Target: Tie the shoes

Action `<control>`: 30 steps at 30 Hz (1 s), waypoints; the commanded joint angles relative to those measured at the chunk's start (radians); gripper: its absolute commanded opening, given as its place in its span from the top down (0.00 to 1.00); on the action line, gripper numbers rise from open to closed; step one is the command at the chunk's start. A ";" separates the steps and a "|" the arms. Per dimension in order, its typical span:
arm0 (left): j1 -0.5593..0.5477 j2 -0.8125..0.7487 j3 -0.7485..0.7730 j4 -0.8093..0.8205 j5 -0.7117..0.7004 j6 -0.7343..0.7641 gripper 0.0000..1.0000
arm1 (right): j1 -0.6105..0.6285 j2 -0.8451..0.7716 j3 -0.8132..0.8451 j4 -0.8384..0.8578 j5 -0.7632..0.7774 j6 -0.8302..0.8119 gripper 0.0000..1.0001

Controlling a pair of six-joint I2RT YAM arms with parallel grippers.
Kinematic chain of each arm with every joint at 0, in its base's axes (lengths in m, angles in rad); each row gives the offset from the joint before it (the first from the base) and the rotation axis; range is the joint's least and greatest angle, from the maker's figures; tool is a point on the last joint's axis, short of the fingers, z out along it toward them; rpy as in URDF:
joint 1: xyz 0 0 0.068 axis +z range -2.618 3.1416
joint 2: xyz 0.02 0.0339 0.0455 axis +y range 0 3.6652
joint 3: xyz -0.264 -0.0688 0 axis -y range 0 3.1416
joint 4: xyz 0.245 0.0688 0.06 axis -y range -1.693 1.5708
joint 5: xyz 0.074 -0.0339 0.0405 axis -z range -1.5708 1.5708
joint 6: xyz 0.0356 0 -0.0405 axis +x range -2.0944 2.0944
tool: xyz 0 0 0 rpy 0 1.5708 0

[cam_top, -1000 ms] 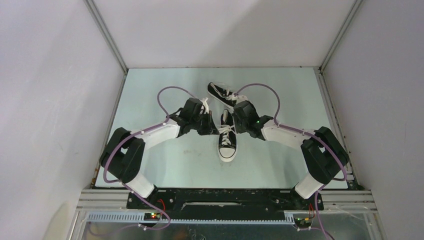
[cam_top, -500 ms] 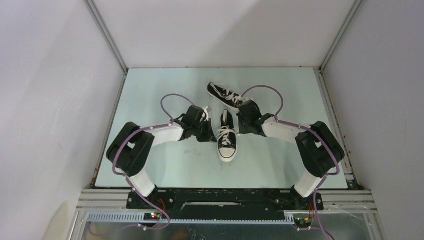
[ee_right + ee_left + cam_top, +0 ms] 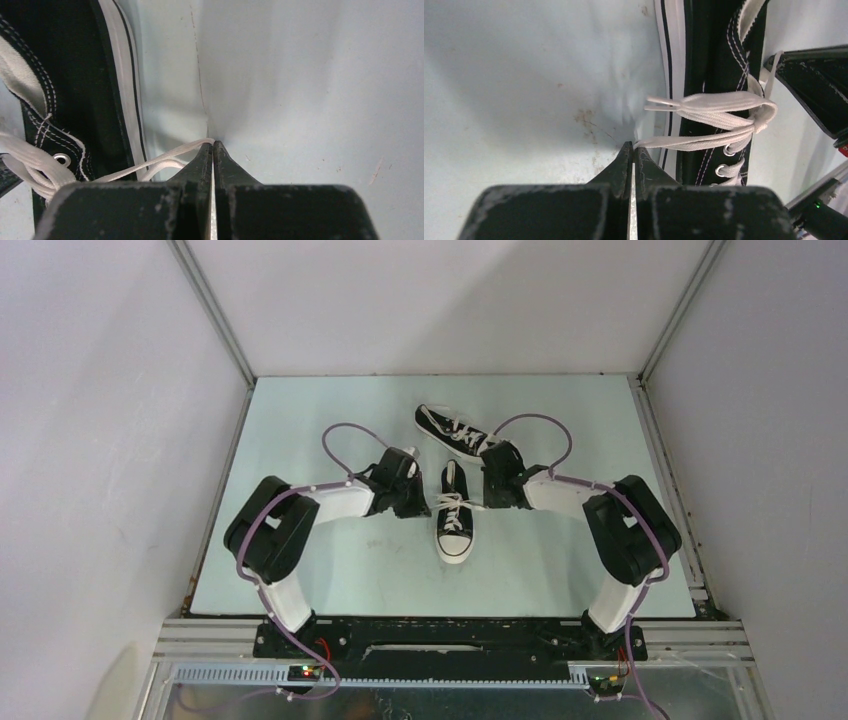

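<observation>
A small black sneaker (image 3: 455,512) with white toe cap and white laces lies mid-table, toe toward me. A second black sneaker (image 3: 450,429) lies behind it, angled. My left gripper (image 3: 418,508) is just left of the near shoe, shut on a white lace (image 3: 684,143) that runs taut to a knot (image 3: 763,116) over the shoe (image 3: 709,60). My right gripper (image 3: 494,502) is just right of the shoe, shut on the other lace (image 3: 165,155), which leads back to the shoe (image 3: 65,80). Both grippers sit low near the table.
The pale green table (image 3: 330,570) is walled by grey panels on the left, back and right. Purple cables (image 3: 345,435) loop above both arms. The right arm's black gripper (image 3: 819,85) shows beyond the shoe in the left wrist view.
Both grippers have moved outward from the near shoe and lower, each drawing its lace sideways. The arms' elbows have folded in toward the middle. The shoes stay put.
</observation>
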 commanded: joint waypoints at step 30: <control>-0.046 0.080 0.096 -0.385 -0.478 -0.010 1.00 | 0.053 0.097 0.134 -0.275 0.502 0.135 1.00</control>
